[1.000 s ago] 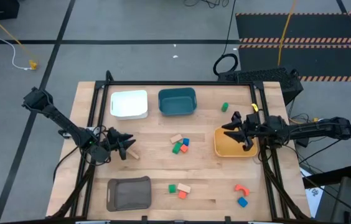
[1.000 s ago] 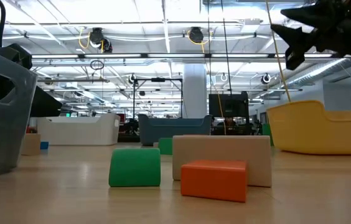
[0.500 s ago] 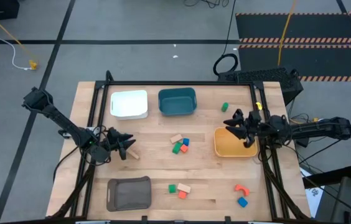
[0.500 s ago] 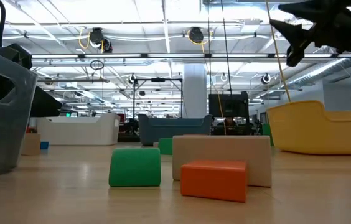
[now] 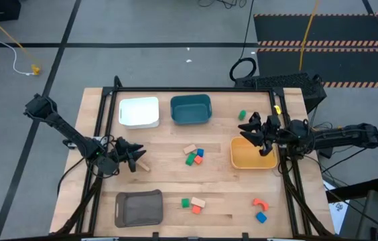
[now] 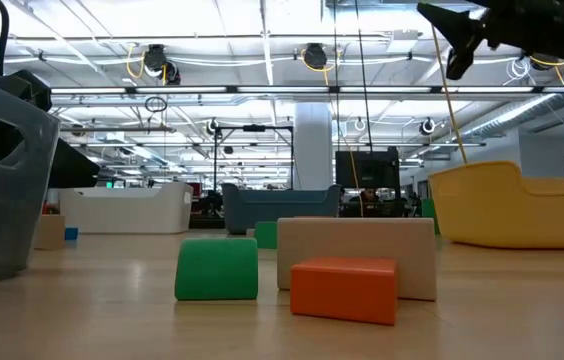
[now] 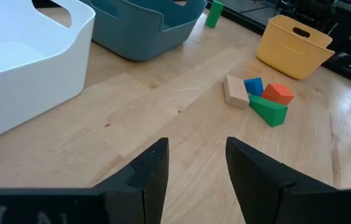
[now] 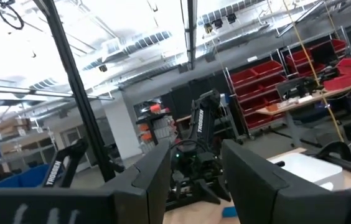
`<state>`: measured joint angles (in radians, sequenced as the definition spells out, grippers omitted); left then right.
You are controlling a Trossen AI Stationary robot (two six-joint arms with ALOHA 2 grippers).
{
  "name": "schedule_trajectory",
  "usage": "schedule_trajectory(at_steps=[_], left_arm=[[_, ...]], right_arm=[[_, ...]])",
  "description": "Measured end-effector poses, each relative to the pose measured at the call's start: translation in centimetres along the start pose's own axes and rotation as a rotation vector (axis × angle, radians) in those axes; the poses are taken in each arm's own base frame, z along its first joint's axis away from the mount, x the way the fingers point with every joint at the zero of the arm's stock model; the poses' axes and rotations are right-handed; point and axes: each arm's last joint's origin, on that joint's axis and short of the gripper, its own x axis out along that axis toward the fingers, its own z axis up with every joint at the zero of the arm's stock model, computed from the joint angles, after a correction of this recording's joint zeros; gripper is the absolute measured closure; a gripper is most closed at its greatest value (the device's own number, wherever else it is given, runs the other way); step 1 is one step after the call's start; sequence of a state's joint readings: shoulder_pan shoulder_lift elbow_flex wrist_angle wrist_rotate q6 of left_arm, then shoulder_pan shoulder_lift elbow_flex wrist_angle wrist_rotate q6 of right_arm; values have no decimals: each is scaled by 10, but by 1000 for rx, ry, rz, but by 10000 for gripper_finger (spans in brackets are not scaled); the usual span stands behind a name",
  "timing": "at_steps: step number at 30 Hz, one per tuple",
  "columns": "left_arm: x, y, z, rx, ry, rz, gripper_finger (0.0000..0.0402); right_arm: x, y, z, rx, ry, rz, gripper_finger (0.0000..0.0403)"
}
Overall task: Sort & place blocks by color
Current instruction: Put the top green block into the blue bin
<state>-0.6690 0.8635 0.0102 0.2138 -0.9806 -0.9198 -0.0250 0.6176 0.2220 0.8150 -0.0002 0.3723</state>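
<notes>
My left gripper (image 5: 138,159) is open, low over the table's left half, pointing at the centre cluster of blocks: tan (image 7: 236,91), blue (image 7: 253,85), red-orange (image 7: 279,93) and green (image 7: 269,109). A tan block (image 5: 145,167) lies just beside it. My right gripper (image 5: 246,130) is open and empty, raised just beyond the yellow bin's (image 5: 251,155) far left corner, close to a lone green block (image 5: 242,115). Green (image 6: 217,268), tan (image 6: 357,256) and red-orange (image 6: 344,290) blocks lie near the table's near edge. A red arch (image 5: 261,202) and a blue block (image 5: 261,217) lie at the near right.
The white bin (image 5: 139,112) and teal bin (image 5: 190,109) stand along the far edge, and the grey bin (image 5: 139,207) stands at the near left. Bare wood lies between the centre cluster and the near cluster.
My right gripper has risen and drifted toward the table's far edge, from above the yellow bin's left edge to just beyond its far left corner, staying open. No block has moved.
</notes>
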Motion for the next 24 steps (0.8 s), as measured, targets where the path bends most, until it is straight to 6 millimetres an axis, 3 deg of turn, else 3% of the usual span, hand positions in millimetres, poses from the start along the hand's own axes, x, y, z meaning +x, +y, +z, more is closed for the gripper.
schedule_trajectory(at_steps=[13,24], left_arm=[[0,0,0,0,0,0,240],[0,0,0,0,0,0,240]], right_arm=[[23,6,23,-102,-22,-65,264],[37,-6,59,-274,133,-488,262]])
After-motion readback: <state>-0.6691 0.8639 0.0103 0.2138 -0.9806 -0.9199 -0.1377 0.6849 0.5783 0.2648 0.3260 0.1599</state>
